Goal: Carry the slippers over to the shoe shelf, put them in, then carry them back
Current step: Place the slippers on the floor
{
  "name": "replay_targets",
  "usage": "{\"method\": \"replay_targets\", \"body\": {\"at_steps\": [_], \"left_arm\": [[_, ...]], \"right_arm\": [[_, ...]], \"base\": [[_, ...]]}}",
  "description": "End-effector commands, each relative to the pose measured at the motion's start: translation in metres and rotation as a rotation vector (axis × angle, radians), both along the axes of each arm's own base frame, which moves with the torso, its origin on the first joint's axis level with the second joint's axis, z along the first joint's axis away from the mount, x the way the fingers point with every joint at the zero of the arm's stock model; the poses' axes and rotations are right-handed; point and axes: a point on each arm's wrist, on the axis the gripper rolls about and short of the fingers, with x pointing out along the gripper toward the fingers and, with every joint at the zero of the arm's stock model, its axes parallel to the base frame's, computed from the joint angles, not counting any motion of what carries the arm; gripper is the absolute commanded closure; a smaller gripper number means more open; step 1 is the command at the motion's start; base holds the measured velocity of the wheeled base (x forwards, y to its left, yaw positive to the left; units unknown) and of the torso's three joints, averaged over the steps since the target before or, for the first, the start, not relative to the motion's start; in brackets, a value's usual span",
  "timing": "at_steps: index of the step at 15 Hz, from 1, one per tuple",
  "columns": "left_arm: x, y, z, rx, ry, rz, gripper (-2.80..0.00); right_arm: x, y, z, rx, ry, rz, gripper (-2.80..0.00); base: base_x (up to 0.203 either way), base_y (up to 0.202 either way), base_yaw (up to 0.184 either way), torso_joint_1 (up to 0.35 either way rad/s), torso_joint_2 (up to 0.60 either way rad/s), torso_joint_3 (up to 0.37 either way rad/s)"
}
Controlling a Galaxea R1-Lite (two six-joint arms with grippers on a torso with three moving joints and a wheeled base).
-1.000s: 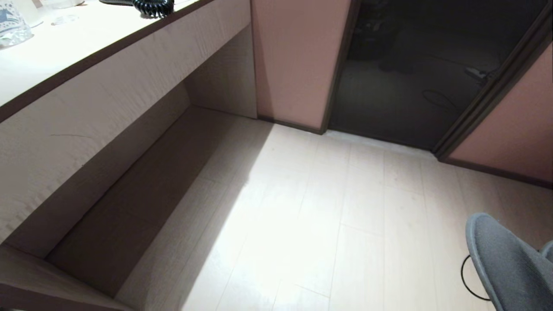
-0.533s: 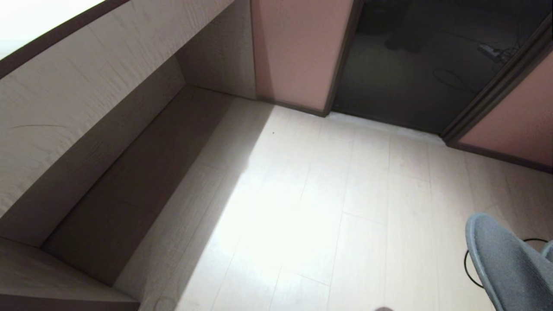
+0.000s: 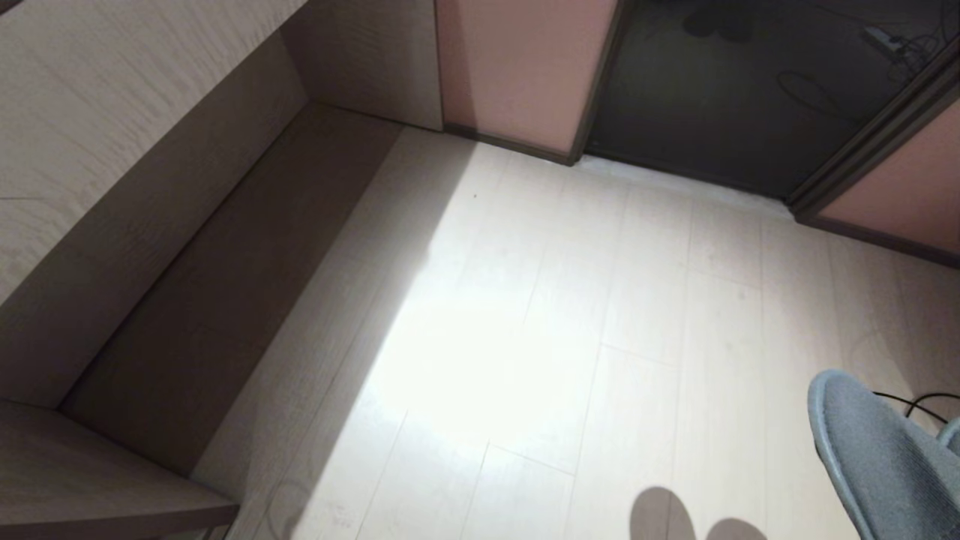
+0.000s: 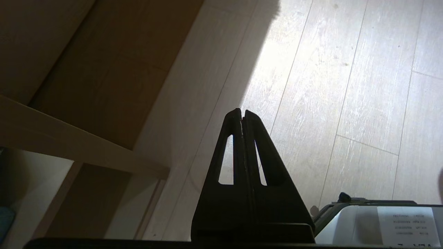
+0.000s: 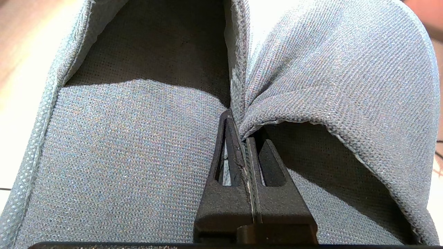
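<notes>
Slippers (image 5: 138, 145) pinched side by side around the right gripper's fingers (image 5: 256, 162), floor (image 3: 525, 337) below, shoe shelf (image 4: 86, 180) off beside the left fingers (image 4: 254, 145).

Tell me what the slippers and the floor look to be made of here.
The slippers look like a grey-blue woven or non-woven fabric: a fine dotted weave shows over the uppers, and they crease softly where the right gripper pinches their inner edges together. The floor looks like pale wood-look laminate or planks, going by the long seams, faint grain and soft sheen; which of the two I cannot tell.
</notes>
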Motion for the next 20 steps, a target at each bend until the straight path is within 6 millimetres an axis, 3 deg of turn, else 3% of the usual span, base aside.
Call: {"method": "replay_targets", "body": {"at_steps": [1, 20], "left_arm": [[0.0001, 0.0000, 0.0000, -0.001, 0.002, 0.000, 0.00], [0.0001, 0.0000, 0.0001, -0.001, 0.001, 0.001, 0.00]], "right_arm": [[0.0001, 0.0000, 0.0000, -0.001, 0.001, 0.001, 0.00], [0.0001, 0.0000, 0.0000, -0.001, 0.001, 0.001, 0.00]], "base": [[0.000, 0.000, 0.000, 0.009, 0.01, -0.194], [0.000, 0.000, 0.000, 0.004, 0.00, -0.197]]}}
